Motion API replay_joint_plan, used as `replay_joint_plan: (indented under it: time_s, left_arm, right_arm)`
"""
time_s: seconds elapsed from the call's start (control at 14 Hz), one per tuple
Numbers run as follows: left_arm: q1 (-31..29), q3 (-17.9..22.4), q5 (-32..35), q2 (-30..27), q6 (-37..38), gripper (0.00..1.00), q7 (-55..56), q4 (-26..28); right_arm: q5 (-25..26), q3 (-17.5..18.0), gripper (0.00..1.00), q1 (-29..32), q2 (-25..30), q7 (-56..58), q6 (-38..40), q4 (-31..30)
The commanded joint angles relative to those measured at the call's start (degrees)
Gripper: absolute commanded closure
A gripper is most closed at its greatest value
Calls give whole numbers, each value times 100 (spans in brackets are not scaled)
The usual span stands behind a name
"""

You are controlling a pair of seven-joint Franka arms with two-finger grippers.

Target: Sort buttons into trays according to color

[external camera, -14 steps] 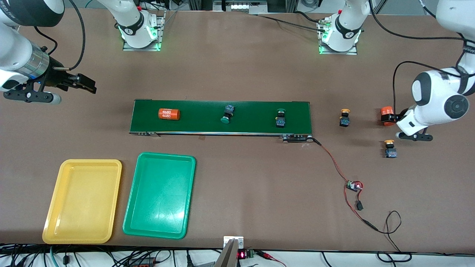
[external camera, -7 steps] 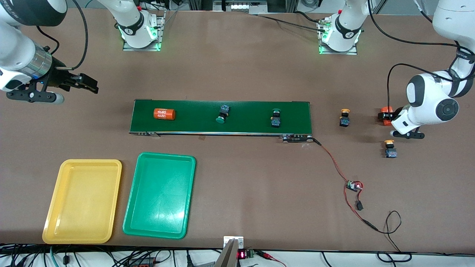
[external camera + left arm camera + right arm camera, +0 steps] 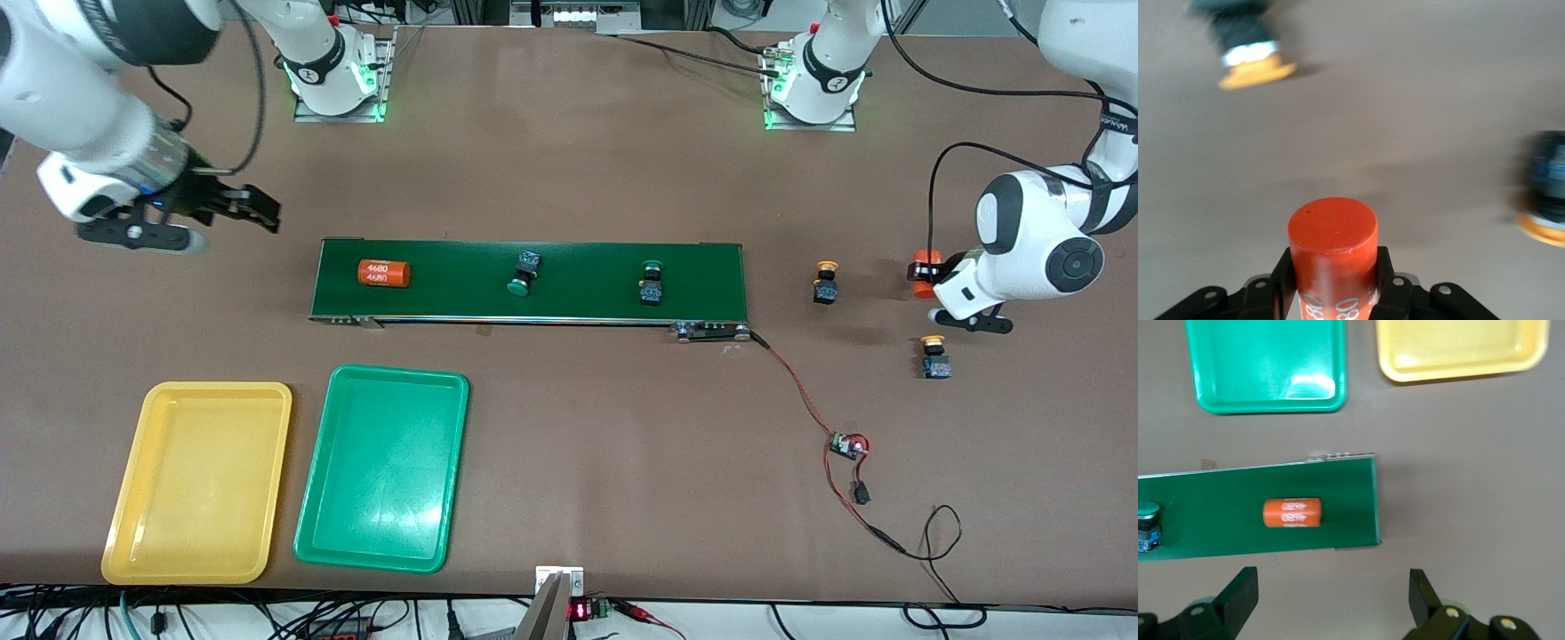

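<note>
Two green-capped buttons ride the dark green belt: both lie on their sides. Two yellow-capped buttons lie on the table off the belt's end toward the left arm; both show blurred in the left wrist view. The yellow tray and green tray lie side by side, empty. My left gripper is shut on an orange numbered cylinder beside those yellow buttons. My right gripper is open and empty, over the table by the belt's other end.
The conveyor belt also carries a second orange cylinder near the right arm's end. A red-black wire with a small circuit board runs from the belt's motor toward the table's front edge.
My right gripper has moved toward the belt's end. The cylinder and green buttons on the belt have drifted toward the right arm's end. My left gripper shifted slightly with its cylinder.
</note>
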State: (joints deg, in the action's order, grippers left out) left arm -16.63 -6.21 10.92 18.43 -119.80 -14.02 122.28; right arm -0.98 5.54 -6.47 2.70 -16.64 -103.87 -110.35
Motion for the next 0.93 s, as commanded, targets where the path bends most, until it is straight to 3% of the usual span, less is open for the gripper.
replay_joint_plan:
  time_s: [0.0,0.14,0.29,0.5,0.86]
  left_arm:
    - [11,-861,-124,-164,999,86,-66,-555]
    - [11,-1703,-292,-164,1588,86,-118,-881]
    - [11,-2355,-319,-147,1591,86,-171,-943]
    - [20,-2823,-432,-94,1101,86,-958,-908]
    - [81,-3307,-442,-41,529,83,-2507,-829]
  right_arm:
    - [-43,315,0,-3,12,-504,-763,-600]
    - [-34,692,0,-3,12,-936,-1177,-934]
    - [-25,886,0,-3,-41,-1148,-1337,-1085]
    - [-25,1106,0,-64,-331,-1306,-1538,-1076]
    - [-8,1124,0,-355,-551,-1843,-1899,-1155]
